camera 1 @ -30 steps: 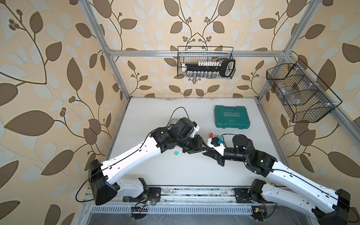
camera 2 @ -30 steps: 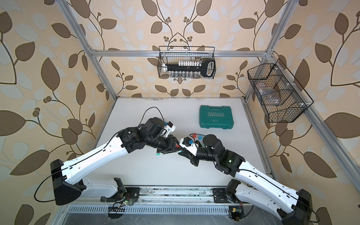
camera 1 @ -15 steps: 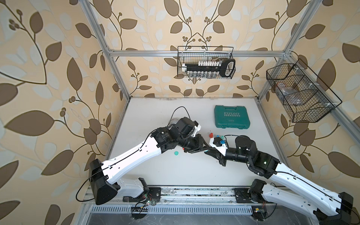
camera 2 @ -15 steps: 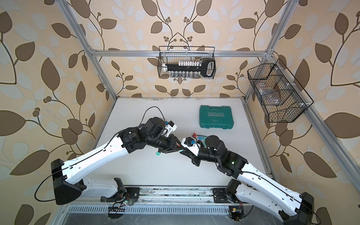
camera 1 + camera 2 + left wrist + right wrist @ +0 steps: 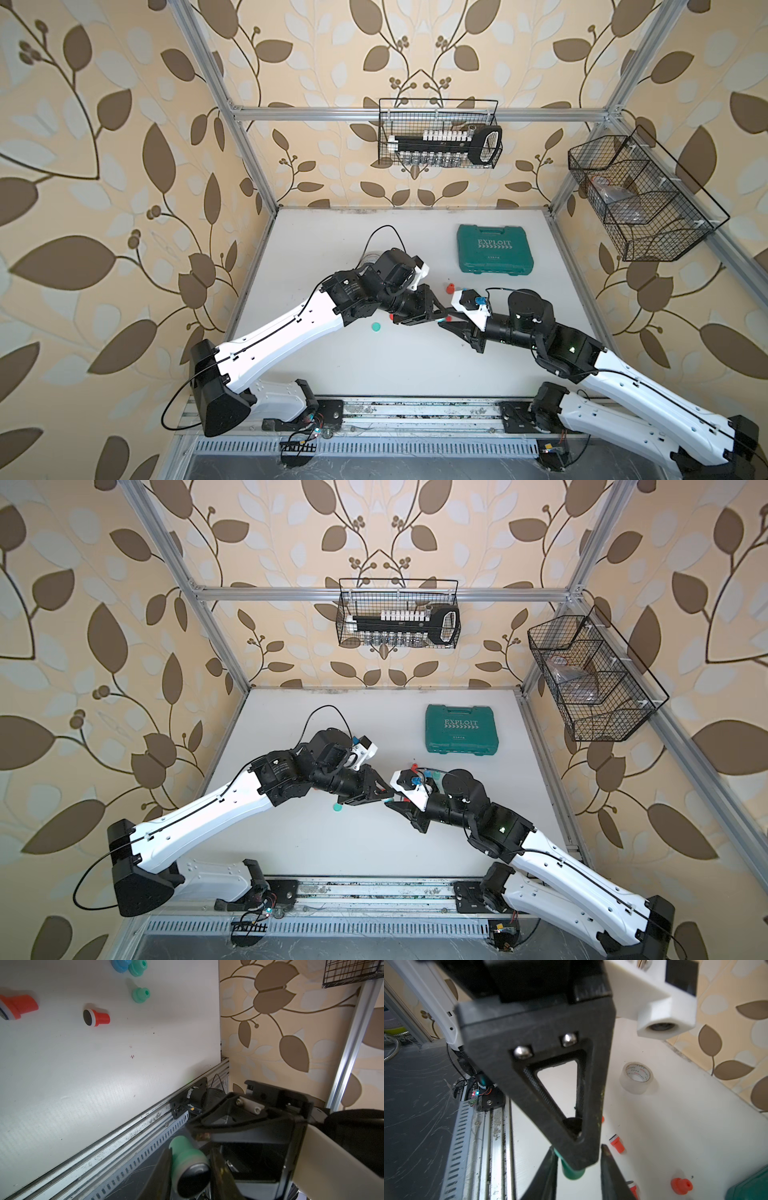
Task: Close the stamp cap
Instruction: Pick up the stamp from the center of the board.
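Left fingers (image 5: 221, 1169) clamp the green stamp (image 5: 185, 1151) over the white bench (image 5: 415, 365), in front of the teal tool case (image 5: 494, 249). Right fingers (image 5: 548, 1167) stand narrowly parted either side of it. The green cap (image 5: 376, 328) lies farther from the case.
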Robot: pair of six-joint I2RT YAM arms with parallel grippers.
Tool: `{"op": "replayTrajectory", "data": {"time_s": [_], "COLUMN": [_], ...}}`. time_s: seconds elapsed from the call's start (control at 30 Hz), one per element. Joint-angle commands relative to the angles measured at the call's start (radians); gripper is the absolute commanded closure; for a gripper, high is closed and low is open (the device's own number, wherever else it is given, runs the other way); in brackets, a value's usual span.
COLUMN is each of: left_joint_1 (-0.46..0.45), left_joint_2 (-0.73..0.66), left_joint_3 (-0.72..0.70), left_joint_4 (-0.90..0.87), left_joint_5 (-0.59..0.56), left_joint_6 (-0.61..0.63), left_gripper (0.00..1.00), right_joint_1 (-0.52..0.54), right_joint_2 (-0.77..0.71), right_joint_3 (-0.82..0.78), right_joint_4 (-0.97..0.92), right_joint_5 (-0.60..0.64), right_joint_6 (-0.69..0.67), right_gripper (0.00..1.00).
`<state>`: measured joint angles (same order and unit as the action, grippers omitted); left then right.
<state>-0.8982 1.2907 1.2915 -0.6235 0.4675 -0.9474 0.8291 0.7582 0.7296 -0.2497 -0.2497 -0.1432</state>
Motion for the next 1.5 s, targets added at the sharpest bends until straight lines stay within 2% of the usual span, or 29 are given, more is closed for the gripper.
{"op": "replayTrajectory", "data": {"time_s": [0.0, 0.27, 0.5, 0.7, 0.9, 1.17, 1.47], "left_joint_1": [-0.010, -0.010, -0.010, -0.010, -0.010, -0.010, -0.010], "left_joint_2": [-0.075, -0.179, -0.190, -0.194, -0.205, -0.220, -0.232], "left_joint_3": [0.066, 0.109, 0.133, 0.151, 0.145, 0.147, 0.153], "left_joint_4": [0.039, 0.240, 0.401, 0.466, 0.524, 0.536, 0.554], "left_joint_5": [-0.001, 0.042, 0.138, 0.160, 0.163, 0.157, 0.152], "left_joint_6": [-0.013, -0.122, -0.238, -0.279, -0.313, -0.316, -0.324], "left_gripper": [0.81, 0.81, 0.81, 0.81, 0.81, 0.82, 0.82], "right_joint_1": [-0.002, -0.001, -0.001, -0.001, -0.001, -0.001, -0.001], "right_joint_2": [-0.056, -0.152, -0.082, 0.008, 0.068, 0.077, 0.047], "right_joint_3": [0.058, 0.051, 0.130, 0.207, 0.242, 0.225, 0.190], "right_joint_4": [0.057, 0.345, 0.536, 0.622, 0.666, 0.701, 0.701], "right_joint_5": [-0.015, -0.072, -0.156, -0.222, -0.234, -0.230, -0.205], "right_joint_6": [0.030, 0.128, 0.168, 0.186, 0.192, 0.204, 0.209], "right_gripper": [0.60, 0.54, 0.53, 0.58, 0.60, 0.67, 0.69]}}
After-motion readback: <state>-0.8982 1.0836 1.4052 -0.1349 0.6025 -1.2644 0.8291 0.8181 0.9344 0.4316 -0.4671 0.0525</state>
